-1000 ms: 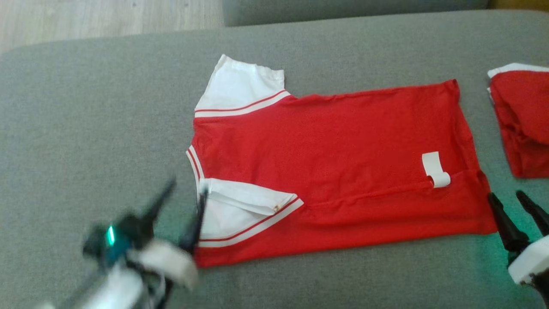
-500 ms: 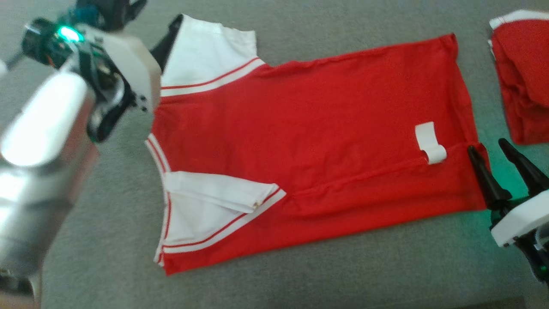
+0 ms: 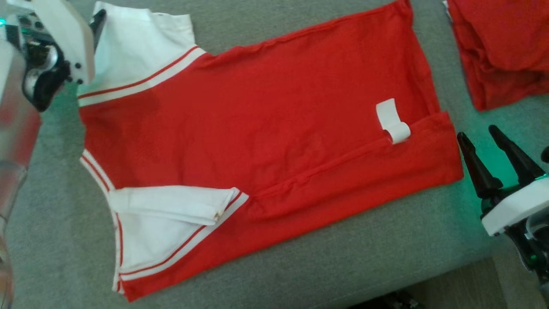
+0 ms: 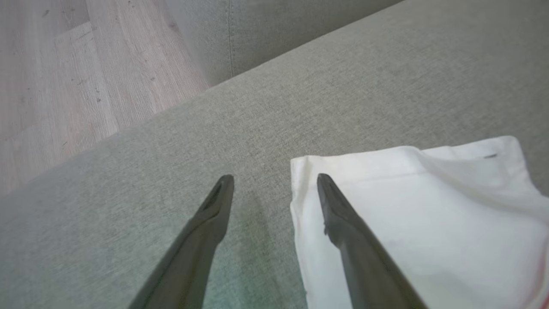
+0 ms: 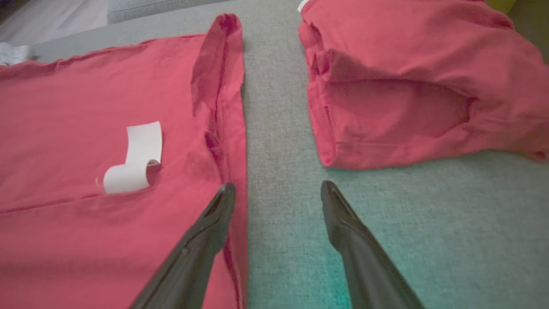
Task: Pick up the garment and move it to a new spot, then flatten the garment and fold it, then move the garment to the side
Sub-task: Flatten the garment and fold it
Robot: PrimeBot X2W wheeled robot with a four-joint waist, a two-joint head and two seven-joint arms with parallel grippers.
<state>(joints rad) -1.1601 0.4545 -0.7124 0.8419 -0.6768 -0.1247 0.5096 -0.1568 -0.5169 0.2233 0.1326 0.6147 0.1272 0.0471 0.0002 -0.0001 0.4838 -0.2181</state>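
The garment [image 3: 257,120], a red shirt with white sleeves and a white label [image 3: 391,120], lies spread flat on the grey cushion [image 3: 351,257]. Its near sleeve [image 3: 163,223] is folded in over the body. My left gripper [image 4: 275,177] is open at the far sleeve [image 4: 420,206], one finger above the sleeve's outer edge and the other above bare cushion. My right gripper [image 3: 477,131] is open beside the near hem corner; in the right wrist view its left finger [image 5: 206,231] overlaps the hem and its right finger hangs over the cushion. Neither holds anything.
A second red garment [image 3: 497,47], folded into a bundle, lies on the cushion just right of the shirt's hem. The cushion's front edge drops to wooden floor [image 3: 454,283] at the lower right. More floor [image 4: 64,86] lies beyond the far left corner.
The head camera has tilted down and shifted, so the whole scene has slid up and left. My left arm swung from the near sleeve up to the far sleeve. The right gripper stayed at the hem.
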